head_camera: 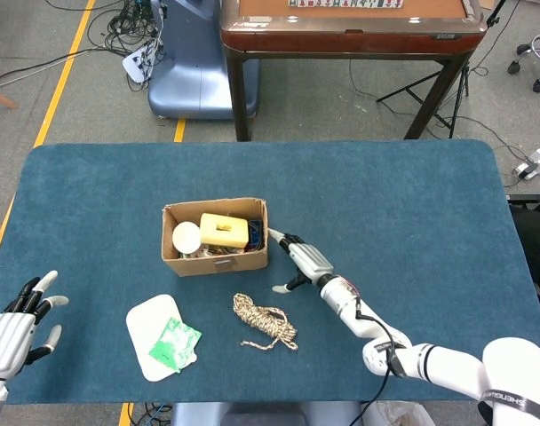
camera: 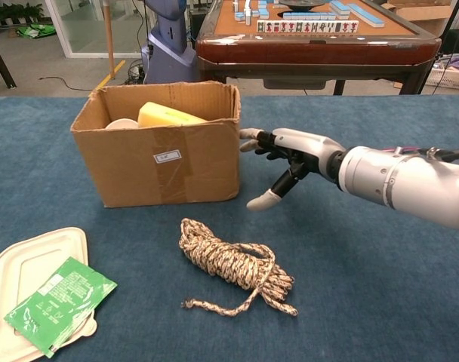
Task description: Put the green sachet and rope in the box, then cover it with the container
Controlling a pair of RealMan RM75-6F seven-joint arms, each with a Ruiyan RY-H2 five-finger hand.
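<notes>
- On the blue table (head_camera: 412,204), the cardboard box (head_camera: 218,257) stands open with a yellow block (head_camera: 224,231) and a white round thing (head_camera: 186,237) inside.
- Just beside the box's right wall, the right hand (head_camera: 298,257) hangs with fingers spread, holding nothing.
- Near the front edge, the coiled rope (head_camera: 266,321) lies on the cloth.
- Left of it, the green sachet (head_camera: 175,344) rests on the white container (head_camera: 150,333).
- At the left edge, the left hand (head_camera: 19,319) is spread and empty.
</notes>
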